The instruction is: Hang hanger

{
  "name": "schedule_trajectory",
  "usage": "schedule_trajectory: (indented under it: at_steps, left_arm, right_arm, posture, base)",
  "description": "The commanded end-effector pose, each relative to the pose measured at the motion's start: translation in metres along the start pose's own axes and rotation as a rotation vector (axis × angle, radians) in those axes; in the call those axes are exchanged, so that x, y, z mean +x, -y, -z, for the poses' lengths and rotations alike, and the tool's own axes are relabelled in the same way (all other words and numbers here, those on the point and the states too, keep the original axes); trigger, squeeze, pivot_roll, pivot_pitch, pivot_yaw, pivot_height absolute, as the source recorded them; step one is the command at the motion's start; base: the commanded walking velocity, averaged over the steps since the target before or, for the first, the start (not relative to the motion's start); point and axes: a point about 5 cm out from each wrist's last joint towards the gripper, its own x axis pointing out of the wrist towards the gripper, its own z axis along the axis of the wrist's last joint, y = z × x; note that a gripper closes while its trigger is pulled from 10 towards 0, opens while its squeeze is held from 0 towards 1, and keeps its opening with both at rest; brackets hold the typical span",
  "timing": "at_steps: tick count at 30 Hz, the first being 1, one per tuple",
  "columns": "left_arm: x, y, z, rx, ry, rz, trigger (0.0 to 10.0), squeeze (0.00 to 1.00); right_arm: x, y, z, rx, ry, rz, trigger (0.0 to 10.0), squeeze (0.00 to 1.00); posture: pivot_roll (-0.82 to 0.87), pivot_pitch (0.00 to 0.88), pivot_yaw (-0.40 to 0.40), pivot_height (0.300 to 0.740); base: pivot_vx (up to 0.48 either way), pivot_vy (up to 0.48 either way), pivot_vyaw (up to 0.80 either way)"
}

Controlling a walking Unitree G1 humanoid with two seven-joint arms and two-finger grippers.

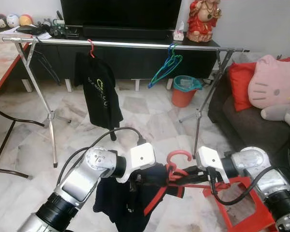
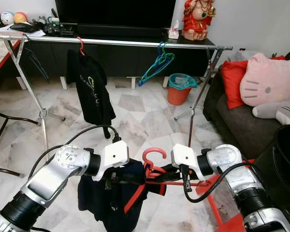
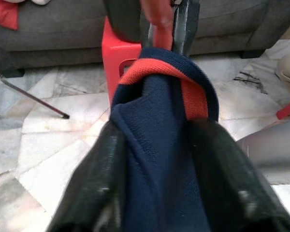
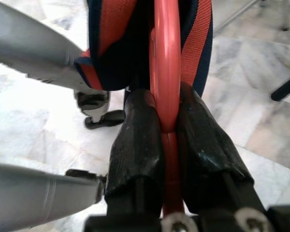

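Note:
A red hanger (image 1: 178, 155) carrying a navy shirt with red trim (image 1: 120, 199) hangs low between my two arms, hook upward. My right gripper (image 4: 165, 108) is shut on the hanger's red bar just under the hook. My left gripper (image 3: 159, 145) is shut on the shirt's shoulder, over the hanger's other end. The silver clothes rail (image 1: 135, 44) runs across the room well ahead of and above both grippers. On it hang a black shirt on a red hanger (image 1: 100, 89) and a bunch of blue and green hangers (image 1: 166, 67).
The rail stands on tripod legs (image 1: 50, 121) on the marble floor. A red bucket (image 1: 183, 92) sits behind it by the TV cabinet (image 1: 125, 53). A dark sofa with a pink cushion (image 1: 275, 82) is on the right, a red stool (image 1: 246, 205) beside my right arm, and a table (image 1: 0, 58) on the left.

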Motion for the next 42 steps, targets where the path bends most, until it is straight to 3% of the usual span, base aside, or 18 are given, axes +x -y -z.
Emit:
schedule_trajectory:
  at_steps: [1,9,13,14,17,18,22,24,25,26,33,36,42]
  left_arm:
    - [-0.002,-0.003,-0.013,0.042,0.026,0.002,10.0,1.00]
    - [-0.009,-0.009,-0.014,0.062,0.008,-0.038,10.0,1.00]
    - [-0.017,-0.023,-0.019,0.070,0.026,-0.151,10.0,1.00]
    - [-0.022,-0.031,-0.022,0.074,0.050,-0.226,10.0,1.00]
    - [-0.027,-0.035,-0.022,0.077,0.066,-0.290,10.0,1.00]
    - [-0.030,-0.036,-0.021,0.074,0.077,-0.345,10.0,1.00]
    - [-0.031,-0.039,-0.020,0.053,0.102,-0.419,10.0,1.00]
    - [-0.027,-0.043,-0.024,0.065,0.136,-0.514,10.0,1.00]
    - [-0.022,-0.043,-0.027,0.059,0.166,-0.542,10.0,0.22]
    - [-0.018,-0.044,-0.028,0.045,0.186,-0.570,10.0,0.00]
    - [-0.007,-0.040,-0.024,0.026,0.185,-0.665,10.0,0.00]
    - [-0.017,-0.042,-0.007,0.017,0.133,-0.782,10.0,0.00]
    - [-0.032,-0.040,0.001,-0.013,0.131,-0.893,10.0,0.00]
  right_arm:
    - [-0.006,0.005,-0.004,-0.012,0.033,0.064,0.0,0.00]
    - [-0.006,0.011,-0.004,0.011,0.084,0.199,0.0,0.00]
    - [-0.005,0.012,-0.002,0.025,0.095,0.276,0.0,0.00]
    - [-0.004,0.012,0.000,0.030,0.096,0.325,0.0,0.00]
    - [-0.005,0.012,0.001,0.038,0.112,0.378,0.0,0.00]
    - [-0.007,0.017,0.002,0.055,0.116,0.469,0.0,0.00]
    - [-0.009,0.021,0.002,0.078,0.122,0.561,0.0,0.00]
    - [-0.008,0.025,0.000,0.105,0.135,0.643,0.0,0.00]
    - [-0.006,0.025,-0.003,0.114,0.156,0.655,0.0,0.00]
    - [-0.004,0.025,-0.005,0.115,0.166,0.659,0.0,0.00]
    - [0.008,0.026,-0.016,0.103,0.184,0.660,0.0,0.00]
    - [0.015,0.031,-0.027,0.089,0.204,0.658,0.0,0.00]
    - [0.024,0.041,-0.036,0.099,0.207,0.672,0.0,0.00]
  posture:
    - [0.00,0.000,-0.127,0.740]
    - [0.00,0.000,-0.129,0.740]
    - [-0.01,0.000,-0.127,0.740]
    - [-0.01,0.000,-0.129,0.740]
    - [-0.01,0.000,-0.130,0.740]
    - [-0.01,0.000,-0.132,0.740]
    - [-0.01,0.000,-0.133,0.740]
    - [-0.01,0.000,-0.135,0.740]
    - [-0.02,0.000,-0.134,0.740]
    - [-0.02,0.000,-0.133,0.740]
    - [-0.02,0.000,-0.139,0.740]
    - [-0.01,0.000,-0.148,0.740]
    - [0.01,0.000,-0.170,0.740]
  base:
    - [0.000,0.000,0.00]
    - [0.000,0.000,0.00]
    - [0.000,0.000,0.00]
    - [0.000,0.000,0.00]
    - [0.000,0.000,0.00]
    - [0.000,0.000,0.00]
    - [0.000,0.000,0.00]
    - [0.000,0.000,0.00]
    - [0.000,0.000,0.00]
    - [0.000,0.000,0.00]
    - [0.000,0.000,0.00]
    - [0.000,0.000,0.00]
    - [0.000,0.000,0.00]
